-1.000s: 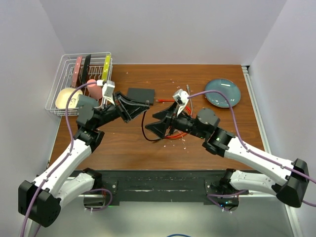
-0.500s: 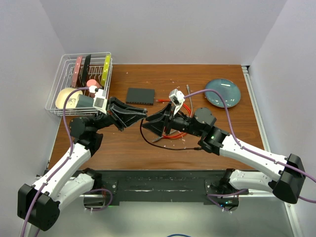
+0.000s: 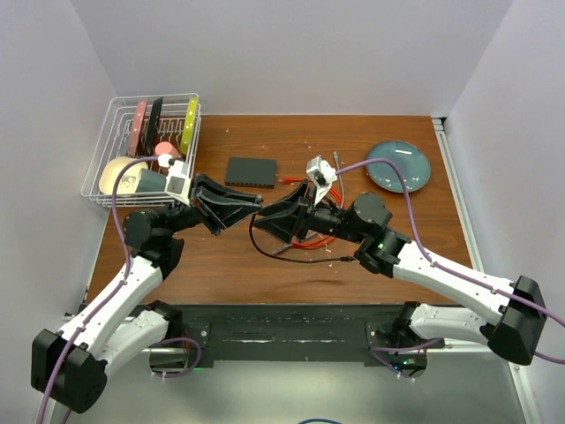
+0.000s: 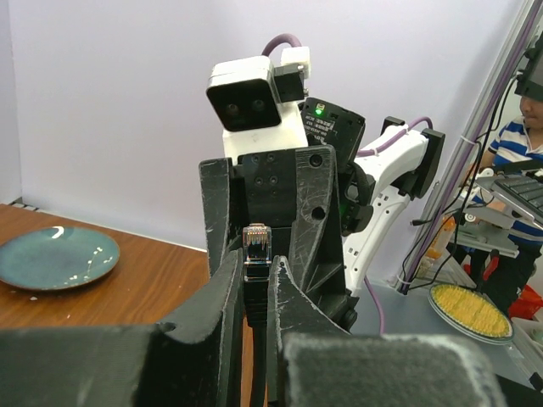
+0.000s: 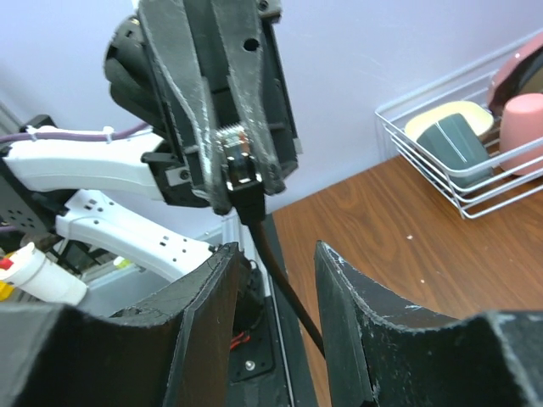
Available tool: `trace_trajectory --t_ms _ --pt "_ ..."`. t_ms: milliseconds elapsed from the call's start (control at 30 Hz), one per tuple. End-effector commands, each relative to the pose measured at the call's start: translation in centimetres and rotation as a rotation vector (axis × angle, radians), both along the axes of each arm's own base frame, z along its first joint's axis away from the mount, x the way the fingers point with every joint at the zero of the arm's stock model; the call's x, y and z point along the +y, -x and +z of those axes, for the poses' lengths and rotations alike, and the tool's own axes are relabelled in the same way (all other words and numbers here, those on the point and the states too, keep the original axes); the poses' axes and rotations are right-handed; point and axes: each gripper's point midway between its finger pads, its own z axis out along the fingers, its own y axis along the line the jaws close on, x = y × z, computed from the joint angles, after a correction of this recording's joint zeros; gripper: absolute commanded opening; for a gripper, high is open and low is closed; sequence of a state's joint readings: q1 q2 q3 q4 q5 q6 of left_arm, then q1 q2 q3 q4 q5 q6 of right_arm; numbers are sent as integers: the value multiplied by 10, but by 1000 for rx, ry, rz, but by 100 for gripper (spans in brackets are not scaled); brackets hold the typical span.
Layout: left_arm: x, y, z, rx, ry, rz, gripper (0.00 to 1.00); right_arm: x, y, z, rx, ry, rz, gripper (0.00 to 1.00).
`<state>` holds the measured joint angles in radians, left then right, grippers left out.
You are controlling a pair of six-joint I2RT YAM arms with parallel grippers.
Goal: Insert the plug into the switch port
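Note:
My left gripper point(image 3: 256, 203) is shut on the black cable just behind its clear plug point(image 4: 256, 243); the plug points up at the fingertips and also shows in the right wrist view point(image 5: 235, 140). My right gripper point(image 3: 268, 215) is open, its jaws on either side of the black cable point(image 5: 280, 271) without touching it. The two grippers face each other tip to tip above the table. The flat black box with the switch port point(image 3: 250, 170) lies on the table behind them; its socket is not visible.
A wire rack point(image 3: 141, 146) with dishes stands at the back left. A blue-grey plate point(image 3: 399, 165) lies at the back right. A red cable point(image 3: 318, 237) and the black cable's loop point(image 3: 265, 247) lie under the right arm.
The left gripper moved only a little, with the plug. The right gripper moved only slightly, and its jaws now straddle the cable.

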<state>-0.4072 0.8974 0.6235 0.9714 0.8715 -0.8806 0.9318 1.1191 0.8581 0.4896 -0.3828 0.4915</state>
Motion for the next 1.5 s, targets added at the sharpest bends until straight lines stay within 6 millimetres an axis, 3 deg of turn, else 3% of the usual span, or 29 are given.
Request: trace_trajectory --t_ms 0,400,533,600,733,800,867,900,933,1000,1033,1067,1200,1300,1333,1400,1433,1467 --pt "1 4 6 -21 17 -12 0 -6 12 43 -69 -113 45 42" --pt "0 6 6 -25 14 -19 0 3 10 50 -47 -146 68 28" --pt "1 5 7 -25 17 -15 0 7 9 50 -37 -145 80 13" --pt "1 5 6 -24 16 -15 0 8 9 50 -33 -146 81 0" --pt "1 6 7 -29 15 -17 0 7 9 49 -29 -148 78 0" --pt "1 7 8 -41 13 -16 35 6 4 46 -20 -137 53 0" --pt "1 0 9 -25 3 22 77 6 1 40 -7 -108 32 0" --pt "3 -6 9 -11 4 59 81 5 -4 37 0 -97 0 0" --pt "12 -14 22 1 53 154 84 3 -6 35 5 -85 -16 0" --pt "25 -40 12 112 49 320 93 1 -12 26 19 -43 -52 0" --pt "45 -50 22 145 115 458 97 -1 -19 22 30 -29 -92 0" --pt "53 -59 11 192 88 534 99 -4 -21 17 48 3 -114 0" --pt "96 -74 7 247 85 804 100 -16 -41 -1 65 107 -249 0" --pt "105 -86 1 269 11 891 100 -28 -63 -22 93 209 -386 0" --pt "104 -97 -16 319 -55 918 100 -31 -68 -28 101 236 -420 0" --pt "102 -105 -18 331 -109 930 100 -43 -88 -50 130 343 -544 0" --pt "98 -115 -40 384 -182 935 100 -47 -95 -58 143 383 -590 0" --pt "96 -119 -44 394 -204 937 100 -57 -104 -68 158 448 -660 0"
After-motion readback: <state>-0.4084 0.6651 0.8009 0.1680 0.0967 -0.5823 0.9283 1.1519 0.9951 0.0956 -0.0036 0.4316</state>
